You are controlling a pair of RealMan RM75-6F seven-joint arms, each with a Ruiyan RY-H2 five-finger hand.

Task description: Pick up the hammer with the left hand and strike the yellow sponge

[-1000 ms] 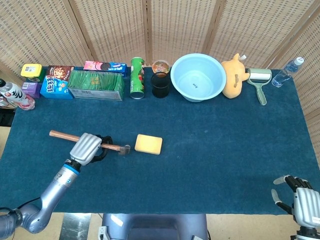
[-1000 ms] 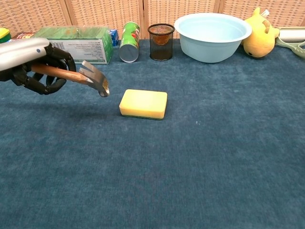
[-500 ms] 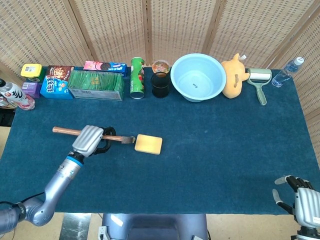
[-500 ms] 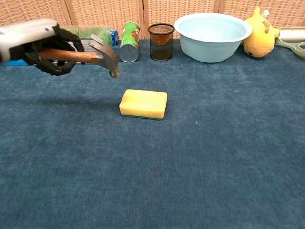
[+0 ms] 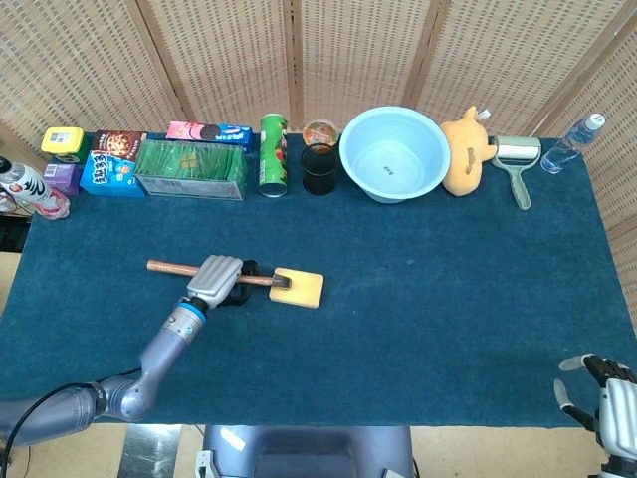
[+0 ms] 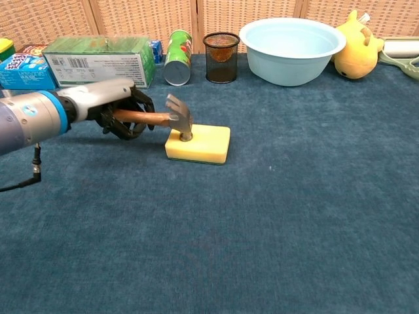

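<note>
My left hand [image 5: 218, 279] [image 6: 121, 111] grips the wooden handle of the hammer [image 5: 212, 273] [image 6: 163, 118]. The hammer's metal head presses down into the left part of the yellow sponge [image 5: 304, 290] [image 6: 206, 144], which lies flat on the blue cloth near the table's middle left. The handle's far end sticks out to the left of my hand in the head view. My right hand [image 5: 608, 398] shows only at the bottom right corner of the head view, off the table's edge, fingers spread and holding nothing.
Along the back edge stand snack boxes [image 5: 109, 164], a green box [image 6: 101, 59], a green can [image 5: 273, 154], a black mesh cup [image 6: 221, 57], a light blue bowl [image 6: 275, 65], a yellow plush [image 6: 357, 55], a lint roller [image 5: 517, 159] and a water bottle [image 5: 569, 144].
My left hand has swung the hammer rightward and down: the head was raised left of the sponge and now rests pressed on the sponge's left part. The right hand has shifted slightly to the right.
</note>
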